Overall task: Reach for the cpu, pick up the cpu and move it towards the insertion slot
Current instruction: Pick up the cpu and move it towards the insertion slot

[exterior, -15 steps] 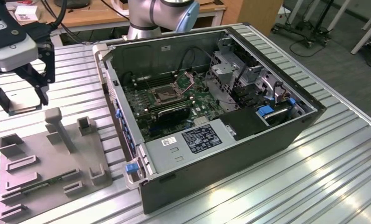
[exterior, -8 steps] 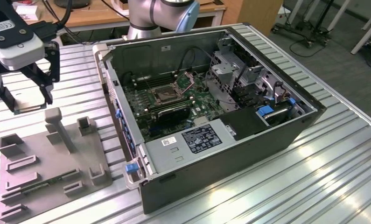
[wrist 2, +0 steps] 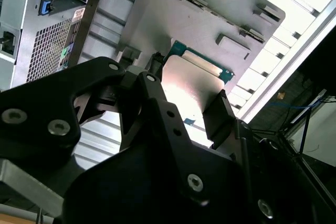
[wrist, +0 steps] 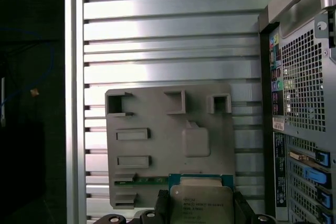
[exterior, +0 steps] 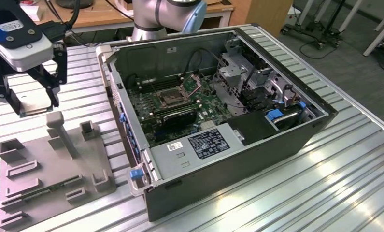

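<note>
**CPU Clamped in Gripper Above the Tray, Apart from the Socket**

In the exterior view, the gripper [exterior: 35, 104] hangs above the far end of the grey plastic tray [exterior: 50, 174], at the exterior view's left. Its two black fingers [exterior: 52, 89] point downward and are closed on the cpu [exterior: 37, 102], which appears as a pale flat plate between them, clear of the tray surface.

In the second wrist view, the gripper [wrist 2: 181, 106] holds the cpu [wrist 2: 189, 90] by two opposite edges. The silvery top face is brightly lit and a thin green rim shows along the far edge. In the first wrist view, the cpu [wrist: 202, 198] sits between the finger tips, with its printed metallic face toward the camera. The tray [wrist: 168, 145] lies below it on the ribbed metal table [wrist: 173, 35].

The open computer case [exterior: 243, 125] stands at the centre of the exterior view, just beside the tray. The insertion slot [exterior: 169, 98] is a square socket with a silver frame and dark centre on the green motherboard [exterior: 172, 116] inside the case. The cpu is well apart from the insertion slot, outside the case wall. A long narrow green memory stick [exterior: 47, 189] rests in a tray recess.
</note>
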Controlling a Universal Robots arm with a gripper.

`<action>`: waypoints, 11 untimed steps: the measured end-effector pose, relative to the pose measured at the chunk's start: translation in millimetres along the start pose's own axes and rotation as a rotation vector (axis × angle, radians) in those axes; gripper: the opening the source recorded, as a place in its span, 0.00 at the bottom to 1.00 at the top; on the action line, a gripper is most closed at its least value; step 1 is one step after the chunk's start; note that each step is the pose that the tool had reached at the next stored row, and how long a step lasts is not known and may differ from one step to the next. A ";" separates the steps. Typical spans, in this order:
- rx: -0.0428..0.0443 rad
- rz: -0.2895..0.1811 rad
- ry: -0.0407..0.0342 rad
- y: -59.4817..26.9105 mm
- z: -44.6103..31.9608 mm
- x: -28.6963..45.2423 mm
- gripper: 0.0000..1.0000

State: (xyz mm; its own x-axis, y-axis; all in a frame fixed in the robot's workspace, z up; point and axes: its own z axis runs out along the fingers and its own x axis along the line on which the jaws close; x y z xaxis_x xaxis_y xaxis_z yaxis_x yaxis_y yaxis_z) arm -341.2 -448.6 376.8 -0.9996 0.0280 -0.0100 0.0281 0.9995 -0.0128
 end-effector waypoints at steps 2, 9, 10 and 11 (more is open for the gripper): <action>0.0000 0.000 -0.0001 0.0 0.1 -1.5 0.55; 0.0000 0.000 0.0000 0.2 0.1 -7.0 0.55; 0.0000 0.000 0.0000 0.2 0.1 -7.7 0.55; 0.0000 0.000 0.0000 0.2 0.1 -8.4 0.55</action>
State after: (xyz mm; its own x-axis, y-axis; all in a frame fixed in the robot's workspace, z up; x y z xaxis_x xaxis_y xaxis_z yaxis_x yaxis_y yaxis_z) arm -332.8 -448.6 376.9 -0.9996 0.0280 -0.0100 0.0281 0.9995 -0.0128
